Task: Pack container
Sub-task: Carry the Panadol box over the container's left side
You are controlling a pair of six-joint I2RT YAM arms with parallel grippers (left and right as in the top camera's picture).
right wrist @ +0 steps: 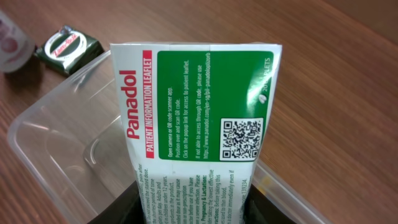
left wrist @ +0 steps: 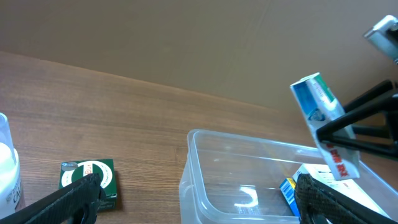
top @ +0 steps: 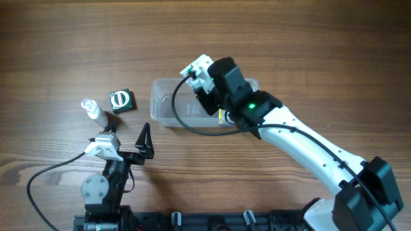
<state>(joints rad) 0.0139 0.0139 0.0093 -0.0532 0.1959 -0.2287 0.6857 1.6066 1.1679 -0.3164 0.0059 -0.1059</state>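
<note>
The clear plastic container sits mid-table; it also shows in the left wrist view and the right wrist view. A blue and white box lies inside it at the right. My right gripper is shut on a white Panadol box and holds it tilted above the container; the box also shows in the left wrist view. My left gripper is open and empty, below the container's left end.
A small dark green box with a round white mark lies left of the container; it also shows in the left wrist view. A white bottle with a clear cap stands further left.
</note>
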